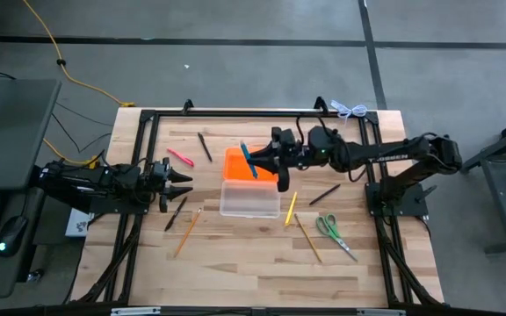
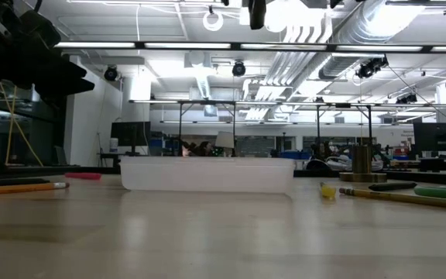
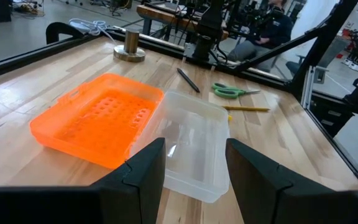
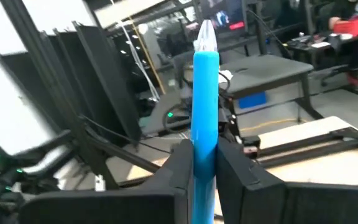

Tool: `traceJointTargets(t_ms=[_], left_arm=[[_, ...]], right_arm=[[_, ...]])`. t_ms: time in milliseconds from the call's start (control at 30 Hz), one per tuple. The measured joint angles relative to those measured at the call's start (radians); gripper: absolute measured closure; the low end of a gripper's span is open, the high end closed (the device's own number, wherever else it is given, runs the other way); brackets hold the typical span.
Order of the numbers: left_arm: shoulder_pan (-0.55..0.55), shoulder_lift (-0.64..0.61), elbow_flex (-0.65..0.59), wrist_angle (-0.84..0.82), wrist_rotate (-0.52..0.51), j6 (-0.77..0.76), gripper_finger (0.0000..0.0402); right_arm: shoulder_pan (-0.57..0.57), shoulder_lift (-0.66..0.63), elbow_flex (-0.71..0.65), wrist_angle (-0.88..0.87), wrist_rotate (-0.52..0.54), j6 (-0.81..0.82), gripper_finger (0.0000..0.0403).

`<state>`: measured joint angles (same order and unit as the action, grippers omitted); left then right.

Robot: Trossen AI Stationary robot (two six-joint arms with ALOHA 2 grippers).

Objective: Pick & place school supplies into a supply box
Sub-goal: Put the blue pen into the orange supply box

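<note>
The clear supply box (image 1: pixel 249 200) sits mid-table with its orange lid (image 1: pixel 235 165) folded open flat on the far side. My right gripper (image 1: pixel 260 162) hovers over the lid, shut on a blue pen (image 1: pixel 249 161). My left gripper (image 1: pixel 181 180) waits open to the left of the box, its fingers (image 3: pixel 145 168) pointing at the box (image 3: pixel 194 146). Loose on the table lie a pink pen (image 1: pixel 180 157), black pens (image 1: pixel 205 147) (image 1: pixel 176 213), a wooden pencil (image 1: pixel 187 231), a yellow pen (image 1: pixel 291 208) and green-handled scissors (image 1: pixel 335 233). My right gripper pinches the blue pen's barrel (image 4: pixel 205 143) between its two fingers (image 4: pixel 178 171). The fingers come roughly level from the table's right and lie across the pen. The pen is lifted clear above the orange lid, its tipped end (image 4: pixel 205 34) sticking out past the fingers.
A silver bell-shaped metal object (image 3: pixel 129 50) stands near the far right corner. Another black pen (image 1: pixel 324 194) and a pencil (image 1: pixel 307 237) lie right of the box. A black frame (image 1: pixel 235 114) borders the table's far edge and sides. Bare wood lies along the near edge (image 1: pixel 253 281).
</note>
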<state>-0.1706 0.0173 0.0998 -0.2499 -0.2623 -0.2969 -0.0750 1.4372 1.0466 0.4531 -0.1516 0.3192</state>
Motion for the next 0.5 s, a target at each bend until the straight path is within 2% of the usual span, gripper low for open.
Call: traceJointTargets(t_ms=[367,500], left_arm=[[0.0,0.0,0.0,0.0,-0.002,0.0,0.0202],[0.0,0.0,0.0,0.0,-0.003,0.0,0.0202]], right_arm=[[0.064,0.0,0.001,-0.044,0.233,-0.125,0.0373],[0.093,0.0,0.05,-0.175,0.343,-0.199,0.0376]])
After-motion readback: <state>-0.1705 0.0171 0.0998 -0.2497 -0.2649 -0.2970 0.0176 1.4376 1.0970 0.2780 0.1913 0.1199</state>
